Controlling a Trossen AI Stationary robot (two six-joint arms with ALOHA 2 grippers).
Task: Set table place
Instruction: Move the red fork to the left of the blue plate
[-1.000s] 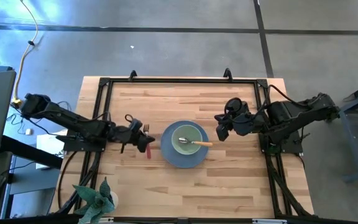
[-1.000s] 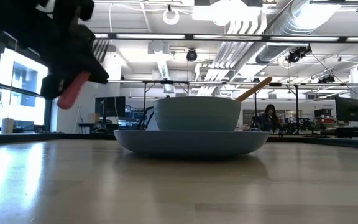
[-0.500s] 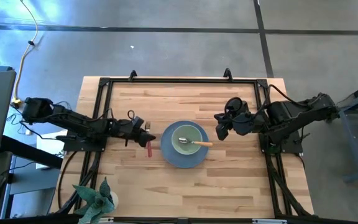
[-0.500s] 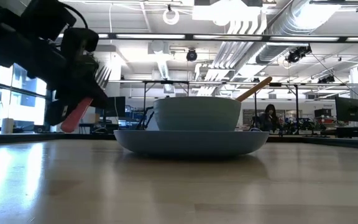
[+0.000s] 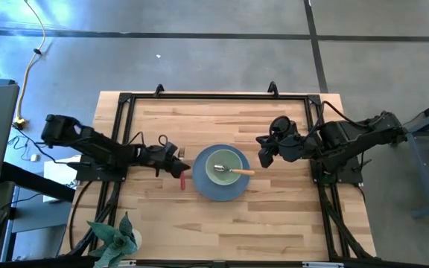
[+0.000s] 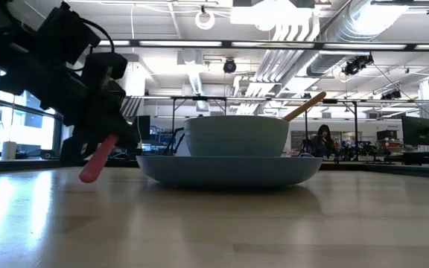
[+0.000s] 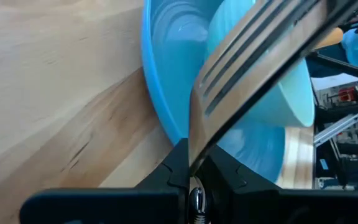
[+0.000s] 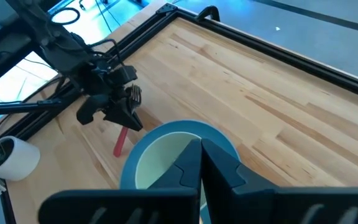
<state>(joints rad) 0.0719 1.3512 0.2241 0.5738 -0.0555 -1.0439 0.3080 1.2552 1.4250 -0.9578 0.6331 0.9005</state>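
Observation:
The grey-blue plate (image 5: 203,186) lies at the table's middle, with the pale green bowl (image 5: 226,160) standing on it. The yellow-handled spoon (image 5: 243,172) lies in the bowl, its handle over the right rim. My left gripper (image 5: 174,158) is just left of the plate and is shut on the red-handled fork (image 5: 182,181). The fork's tines (image 7: 247,56) point toward the far edge. My right gripper (image 5: 265,154) hovers right of the plate, shut and empty. My left gripper pinches the fork's metal neck (image 7: 194,152) between its two fingers, between the tines and the red handle. The fingers come from the table's left, slanting down, and lie across the fork. The fork is tilted, and its red handle (image 6: 97,158) hangs down close to the tabletop. I cannot tell whether the handle touches the table.
The black metal frame (image 5: 129,99) runs around the light wood tabletop (image 5: 222,223). A small plant (image 5: 114,240) stands at the near left corner. Bare wood lies near and far of the plate.
My left gripper has gone down and a little toward the plate with the fork. The fork's red handle has dropped from well above the table to just over it, still slanting down.

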